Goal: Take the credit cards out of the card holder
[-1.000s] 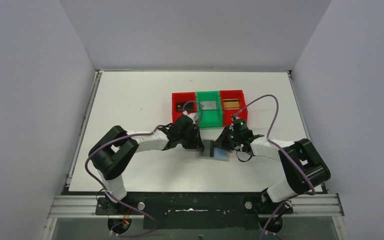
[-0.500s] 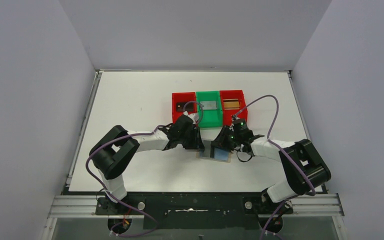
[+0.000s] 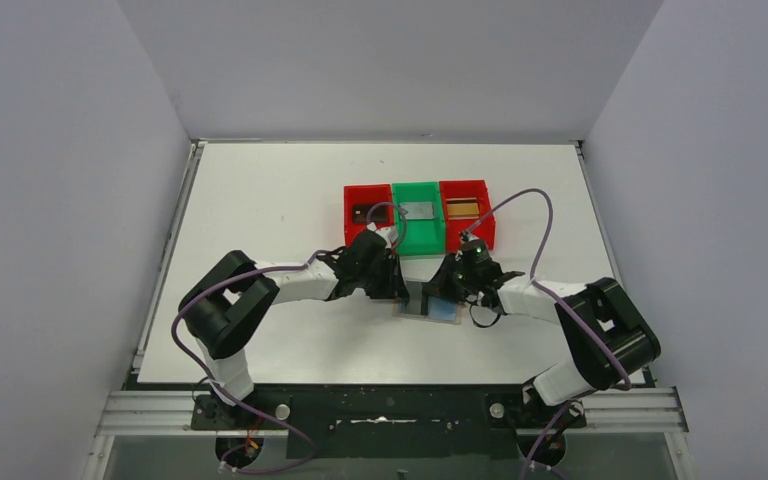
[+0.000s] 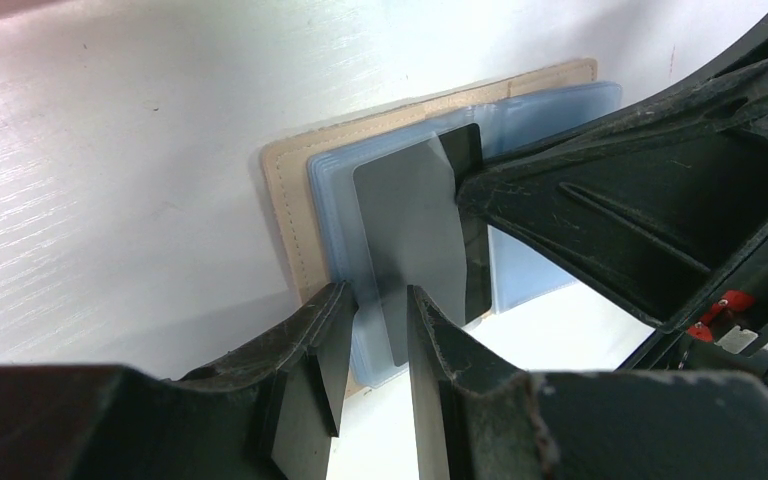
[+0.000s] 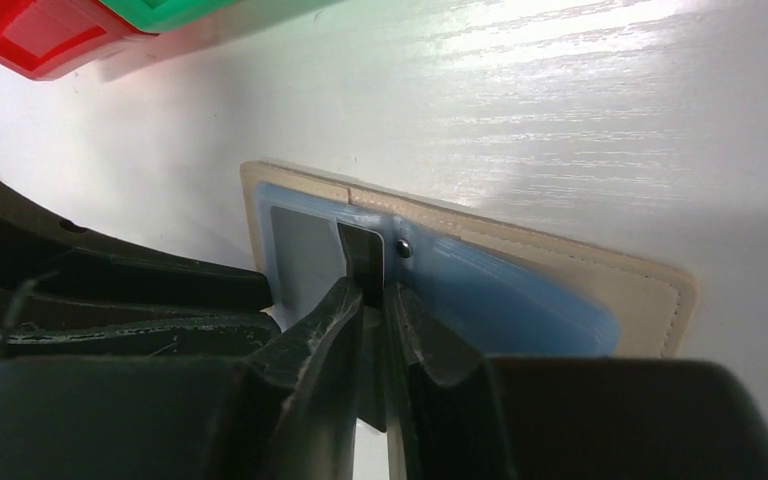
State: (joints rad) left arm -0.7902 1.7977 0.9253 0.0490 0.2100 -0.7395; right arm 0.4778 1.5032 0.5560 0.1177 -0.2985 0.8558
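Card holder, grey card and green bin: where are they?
card holder (image 4: 282, 215), left wrist view, its tan left edge.
grey card (image 4: 405, 230), left wrist view, middle of its face.
green bin (image 3: 418, 240), top view, bare near floor.

White worktop (image 3: 260, 200), grey walls on three sides. Three bins in touching row, right of centre, toward far edge: left red bin (image 3: 368, 189), green bin (image 3: 418, 241), right red bin (image 3: 465, 184). Metal rail (image 3: 160, 412) along near edge.
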